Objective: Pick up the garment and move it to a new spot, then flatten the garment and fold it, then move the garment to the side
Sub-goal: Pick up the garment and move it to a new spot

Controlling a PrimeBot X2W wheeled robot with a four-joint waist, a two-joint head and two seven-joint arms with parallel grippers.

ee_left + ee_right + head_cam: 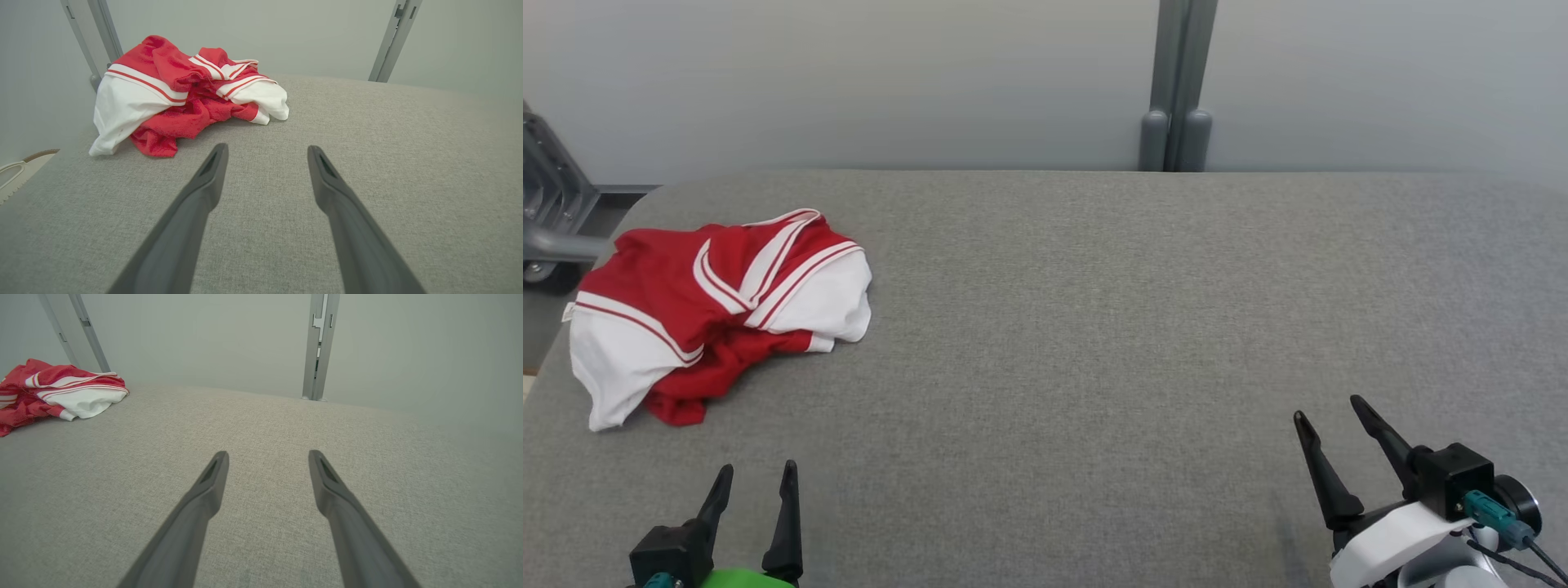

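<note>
Garment [719,306] in red-and-white heap at left edge of grey table [1143,327]

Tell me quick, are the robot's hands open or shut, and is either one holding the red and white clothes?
Left gripper: open, holding nothing.
Right gripper: open, holding nothing.

Soft, even light; sharp pictures, faint shadows, wide-angle stretching.

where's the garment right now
In the head view the garment lies crumpled at the far left of the grey table, ahead of the left gripper.
</note>
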